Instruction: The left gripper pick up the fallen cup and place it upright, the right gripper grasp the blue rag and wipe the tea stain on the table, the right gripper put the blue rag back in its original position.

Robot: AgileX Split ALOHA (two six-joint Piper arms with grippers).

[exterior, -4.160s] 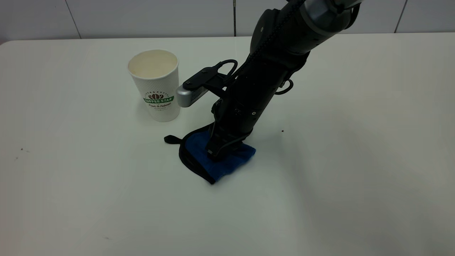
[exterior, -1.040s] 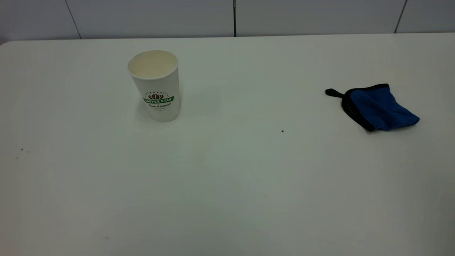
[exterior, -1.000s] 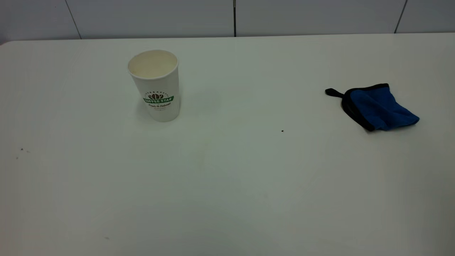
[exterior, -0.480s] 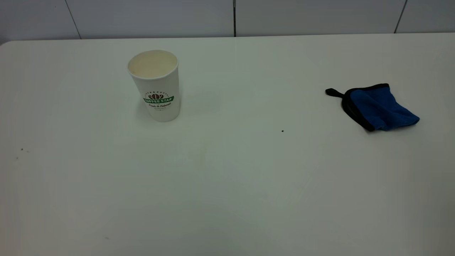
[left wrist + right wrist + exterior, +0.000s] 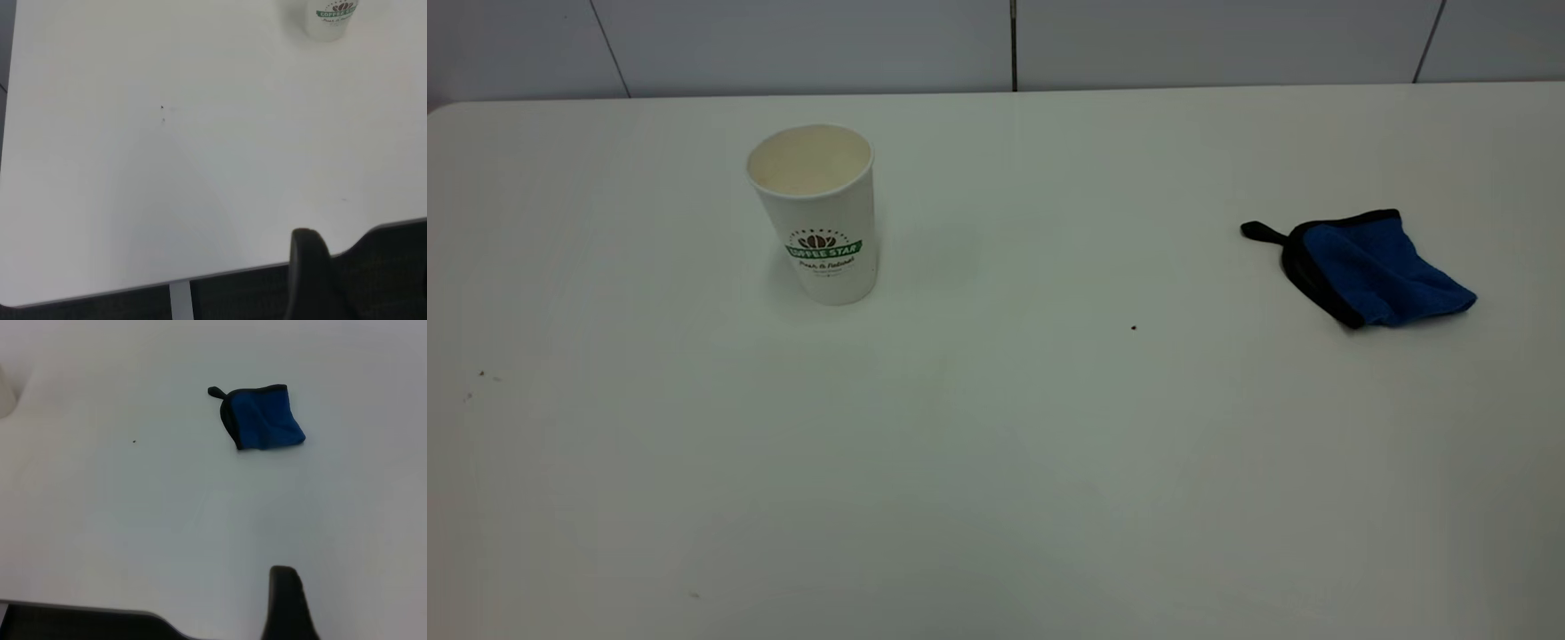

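Both grippers' jaws unreadable, well apart from upright cup (image 5: 815, 212) and rag (image 5: 1369, 267).

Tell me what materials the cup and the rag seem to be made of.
The cup looks like white matte paper: thin rim, cream inside, printed green logo. The rag looks like soft blue cloth, perhaps microfibre: fuzzy surface, crumpled folds, black stitched edging with a loop.

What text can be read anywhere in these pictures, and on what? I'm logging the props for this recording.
"COFFEE STAR": white letters on the green banner of the cup, standing upright on the table.
A script line under the banner: too small to read.
The arc of marks above the logo: too small to read.
The blue rag: no text visible.
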